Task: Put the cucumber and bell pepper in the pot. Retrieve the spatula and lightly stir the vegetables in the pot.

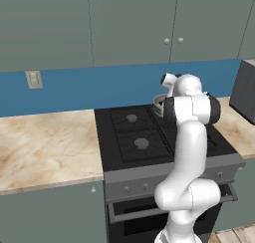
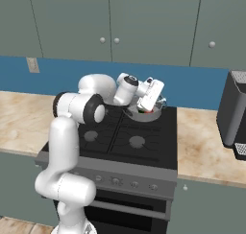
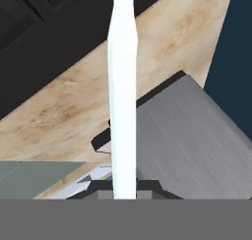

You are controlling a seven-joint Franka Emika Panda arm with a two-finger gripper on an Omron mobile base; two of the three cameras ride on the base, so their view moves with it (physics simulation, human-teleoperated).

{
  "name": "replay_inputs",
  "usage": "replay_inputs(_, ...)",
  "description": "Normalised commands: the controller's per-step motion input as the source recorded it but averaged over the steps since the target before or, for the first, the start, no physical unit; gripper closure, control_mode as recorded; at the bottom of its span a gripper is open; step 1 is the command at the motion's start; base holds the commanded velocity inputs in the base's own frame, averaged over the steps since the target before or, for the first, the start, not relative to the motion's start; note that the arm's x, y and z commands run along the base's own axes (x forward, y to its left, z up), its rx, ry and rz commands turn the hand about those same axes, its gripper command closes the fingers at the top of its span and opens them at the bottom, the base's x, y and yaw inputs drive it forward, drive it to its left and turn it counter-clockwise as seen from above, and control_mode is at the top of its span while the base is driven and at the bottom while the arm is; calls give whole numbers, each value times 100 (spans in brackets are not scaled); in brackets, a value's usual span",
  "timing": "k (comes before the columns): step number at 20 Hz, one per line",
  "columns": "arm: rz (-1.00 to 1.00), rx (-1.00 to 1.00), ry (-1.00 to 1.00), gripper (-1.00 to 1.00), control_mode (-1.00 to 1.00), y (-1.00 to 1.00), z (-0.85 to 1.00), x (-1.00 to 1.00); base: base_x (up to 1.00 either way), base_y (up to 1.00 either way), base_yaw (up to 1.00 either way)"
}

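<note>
The grey pot stands on the stove's back right burner, and in the left base view the pot is partly behind my arm. My gripper hangs tilted just over the pot's rim. In the hand view my gripper is shut on the spatula, a slim white bar running straight up from between the fingertips. A speck of red inside the pot is the bell pepper. The cucumber is hidden.
The black stove has free burners in front and to the left. A dark grey appliance stands on the marble counter to the right, close to the pot. Wall cabinets hang above.
</note>
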Motion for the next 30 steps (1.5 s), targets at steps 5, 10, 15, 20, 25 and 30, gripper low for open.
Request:
replay_inputs(5, 0, -1, 1, 100, -100, 0, -3, 22, 0, 0, 0)
replay_inputs(10, 0, 0, 1, 100, -100, 0, 0, 11, 0, 0, 0)
replay_inputs(15, 3, 0, 4, 100, -100, 8, -5, 2, 0, 0, 0)
replay_inputs(20, 1, -1, 10, 100, -100, 8, -9, 9, 0, 0, 0)
replay_inputs(25, 1, 0, 11, 100, -100, 9, -1, 2, 0, 0, 0)
replay_inputs(30, 0, 0, 9, 100, -100, 2, 0, 14, 0, 0, 0)
